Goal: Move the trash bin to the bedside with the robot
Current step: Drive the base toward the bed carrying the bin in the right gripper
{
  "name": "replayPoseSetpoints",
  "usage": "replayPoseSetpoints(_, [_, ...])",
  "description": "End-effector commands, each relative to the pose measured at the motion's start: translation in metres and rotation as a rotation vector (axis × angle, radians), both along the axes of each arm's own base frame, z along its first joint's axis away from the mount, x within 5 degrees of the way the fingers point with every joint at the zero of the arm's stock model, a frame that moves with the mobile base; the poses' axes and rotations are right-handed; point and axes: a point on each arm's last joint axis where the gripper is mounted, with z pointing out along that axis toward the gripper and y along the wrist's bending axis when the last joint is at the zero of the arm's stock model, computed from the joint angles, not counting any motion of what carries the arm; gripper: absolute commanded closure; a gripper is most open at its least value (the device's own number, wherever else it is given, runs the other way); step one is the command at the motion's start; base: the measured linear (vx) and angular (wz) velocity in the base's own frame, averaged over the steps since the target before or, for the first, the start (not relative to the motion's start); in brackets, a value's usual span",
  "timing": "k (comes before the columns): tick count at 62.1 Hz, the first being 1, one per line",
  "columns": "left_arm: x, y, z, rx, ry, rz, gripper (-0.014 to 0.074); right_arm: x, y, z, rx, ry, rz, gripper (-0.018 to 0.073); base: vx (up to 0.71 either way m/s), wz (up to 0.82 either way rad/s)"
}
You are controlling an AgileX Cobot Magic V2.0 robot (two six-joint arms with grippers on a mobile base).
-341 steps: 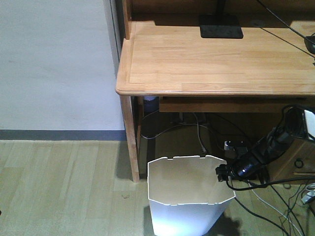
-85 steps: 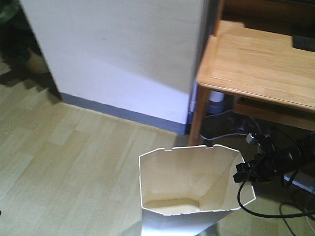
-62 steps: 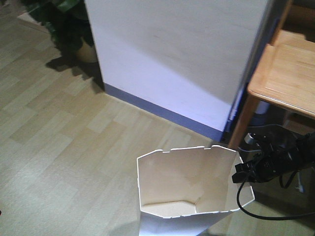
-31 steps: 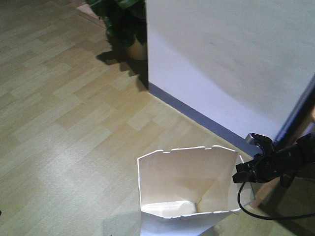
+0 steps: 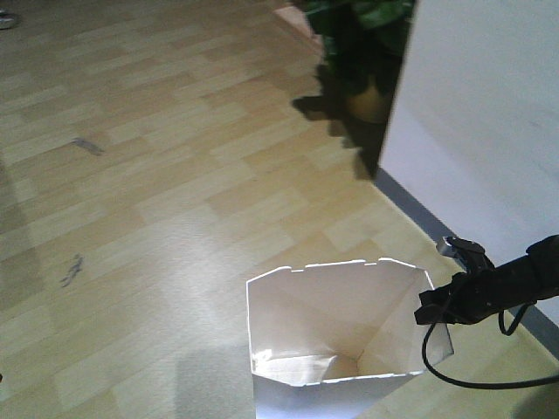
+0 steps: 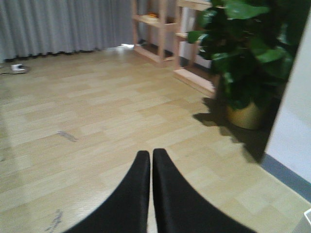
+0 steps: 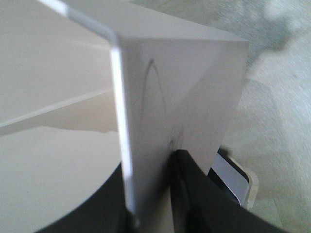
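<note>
The white trash bin point(image 5: 297, 305) stands at the bottom middle of the front view, its faceted rim open and its cream inside empty. My right gripper point(image 5: 430, 307), on a slim black arm with a trailing cable, is shut on the bin's right wall at the rim. In the right wrist view the thin white wall point(image 7: 194, 87) runs between the two black fingers point(image 7: 204, 199), one inside and one outside. My left gripper point(image 6: 148, 153) is shut on nothing and points over bare wooden floor. The bedside is out of view.
A potted plant point(image 5: 367, 52) stands by the corner of a white wall point(image 5: 489, 131) with a grey skirting point(image 5: 410, 209). Wooden shelves point(image 6: 155, 29) and grey curtains point(image 6: 58, 24) lie beyond. Small scraps point(image 5: 87, 146) lie on the floor.
The view has swung left: the desk and most of the wall have left the frame, the plant and wide floor have come in. The bin stays held at the same spot in view.
</note>
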Motion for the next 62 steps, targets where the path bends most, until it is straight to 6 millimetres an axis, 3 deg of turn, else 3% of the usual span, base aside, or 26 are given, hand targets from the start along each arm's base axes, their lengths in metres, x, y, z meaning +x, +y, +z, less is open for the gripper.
replayPoseSetpoints(1, [0.0006, 0.0002, 0.0005, -0.010, -0.063, 0.004, 0.0602, 0.0084, 0.0144, 0.0344, 0.225, -0.047, 0.011, 0.0563, 0.17, 0.72])
replayPoseSetpoints(33, [0.0006, 0.0002, 0.0005, -0.010, -0.063, 0.004, 0.0602, 0.0084, 0.0144, 0.0344, 0.225, -0.048, 0.012, 0.0563, 0.16, 0.60])
replayPoseSetpoints(62, [0.0006, 0.0002, 0.0005, -0.010, -0.063, 0.004, 0.0602, 0.0084, 0.0144, 0.0344, 0.225, -0.048, 0.012, 0.0563, 0.23, 0.26])
